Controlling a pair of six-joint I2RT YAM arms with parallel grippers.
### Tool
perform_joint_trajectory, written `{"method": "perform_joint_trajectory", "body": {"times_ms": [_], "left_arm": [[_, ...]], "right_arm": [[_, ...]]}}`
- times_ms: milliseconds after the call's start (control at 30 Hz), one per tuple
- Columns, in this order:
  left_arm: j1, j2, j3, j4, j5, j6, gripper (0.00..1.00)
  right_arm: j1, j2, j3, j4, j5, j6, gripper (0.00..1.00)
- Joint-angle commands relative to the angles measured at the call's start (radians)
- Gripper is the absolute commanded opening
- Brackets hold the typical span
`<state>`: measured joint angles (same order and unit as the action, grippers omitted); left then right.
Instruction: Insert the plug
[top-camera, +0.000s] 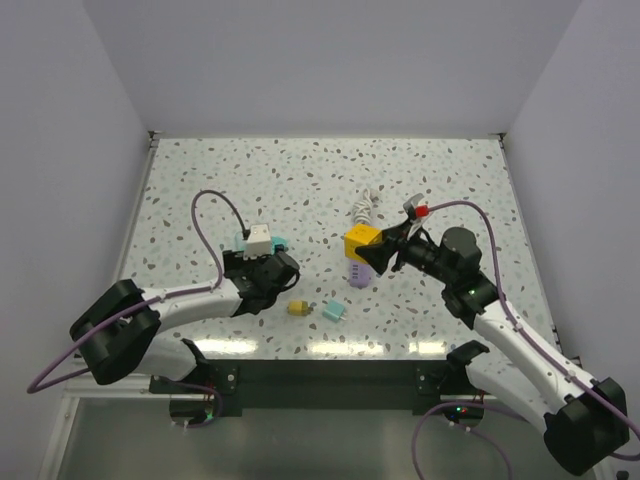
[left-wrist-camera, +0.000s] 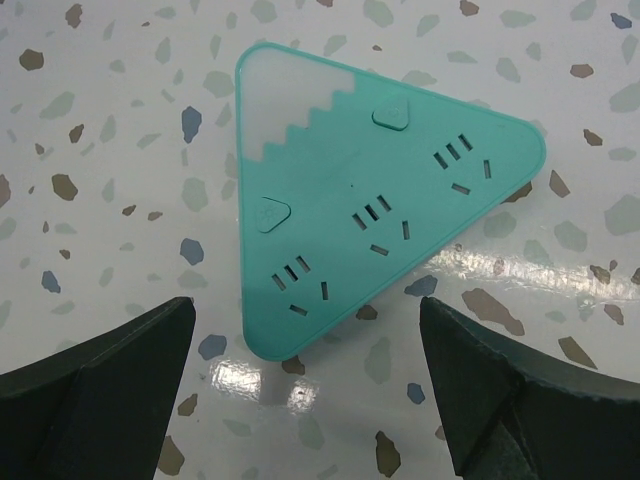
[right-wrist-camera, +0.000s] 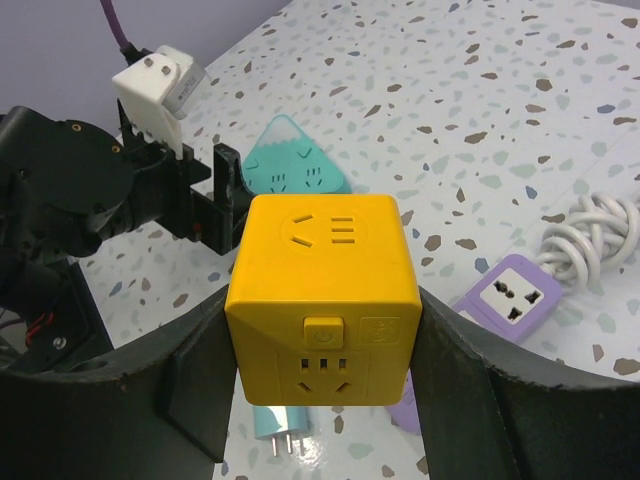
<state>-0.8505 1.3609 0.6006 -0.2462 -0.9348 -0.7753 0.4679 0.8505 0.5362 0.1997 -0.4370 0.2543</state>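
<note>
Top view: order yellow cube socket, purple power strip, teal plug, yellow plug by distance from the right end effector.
1. Yellow cube socket, held in the right end effector.
2. Purple power strip, just beside it.
3. Teal plug, toward the bases.
4. Yellow plug, farther left.

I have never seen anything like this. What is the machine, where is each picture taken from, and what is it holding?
The machine is a left arm and a right arm bolted at the near edge of a speckled table, each ending in a two-finger gripper. One picture looks down from above; the other two come from a camera on each wrist, so the dark shapes at their bottom edges are the fingers. The right gripper clamps a yellow cube socket. The left gripper hangs open above a teal triangular socket, holding nothing. Also on the table: a purple power strip, a white coiled cable, a yellow plug and a teal plug.
</note>
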Motion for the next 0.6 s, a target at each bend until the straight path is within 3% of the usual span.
{"method": "perform_joint_trajectory", "body": {"times_ms": [0,233,400,567], "left_arm": [[0.014,-0.002,-0.03,0.094,0.027,-0.013,1.0],[0.053,-0.003,-0.073,0.199,0.044,0.03,1.0],[0.097,0.009,-0.105,0.375,0.103,0.134,1.0],[0.117,0.053,-0.11,0.447,0.117,0.211,1.0]], "right_arm": [[-0.003,-0.037,0.015,0.053,-0.011,0.016,0.0],[-0.003,-0.034,0.016,0.05,-0.009,0.017,0.0],[-0.003,-0.028,0.019,0.049,-0.008,0.017,0.0],[-0.003,-0.022,0.024,0.046,0.0,0.013,0.0]]}}
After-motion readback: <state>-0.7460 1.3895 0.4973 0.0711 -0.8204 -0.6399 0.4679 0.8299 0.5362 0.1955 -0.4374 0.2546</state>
